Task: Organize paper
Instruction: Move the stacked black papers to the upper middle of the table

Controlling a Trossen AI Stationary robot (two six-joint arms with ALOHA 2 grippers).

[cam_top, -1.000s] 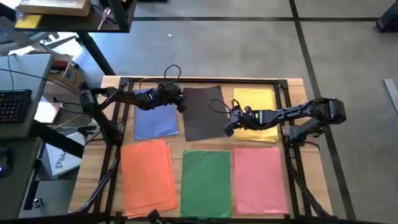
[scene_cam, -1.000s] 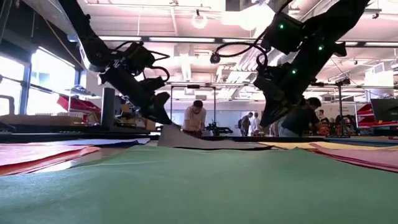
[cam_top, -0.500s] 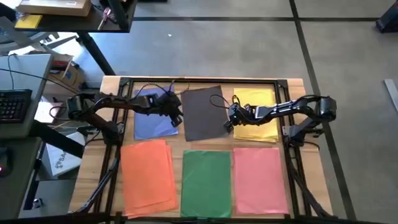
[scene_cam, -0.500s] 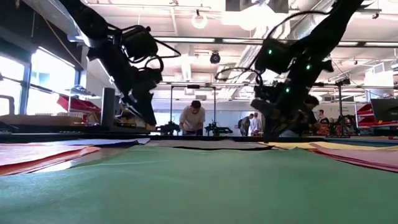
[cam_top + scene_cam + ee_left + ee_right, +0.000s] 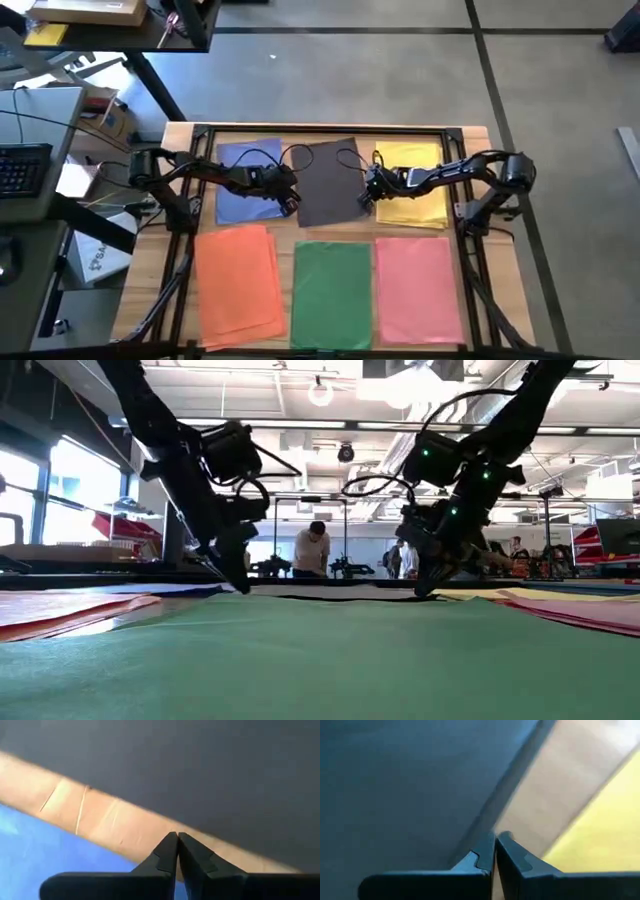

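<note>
Low, both closed end effectors, left (image 5: 291,200), right (image 5: 365,196), flanking dark grey paper (image 5: 328,178)

- Six paper stacks (image 5: 330,182) laid on the table (image 5: 475,135) in two rows of three.
- Left gripper (image 5: 292,201) at the middle far stack's left edge.
- Right gripper (image 5: 364,197) at its right edge.

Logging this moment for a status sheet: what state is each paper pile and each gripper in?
Dark grey paper: flat, slightly skewed, between both grippers.
Blue paper: flat.
Yellow paper: flat.
Orange paper: flat, sheets fanned.
Green paper: flat.
Pink paper: flat.
Left gripper: shut, empty.
Right gripper: shut, empty.
</note>
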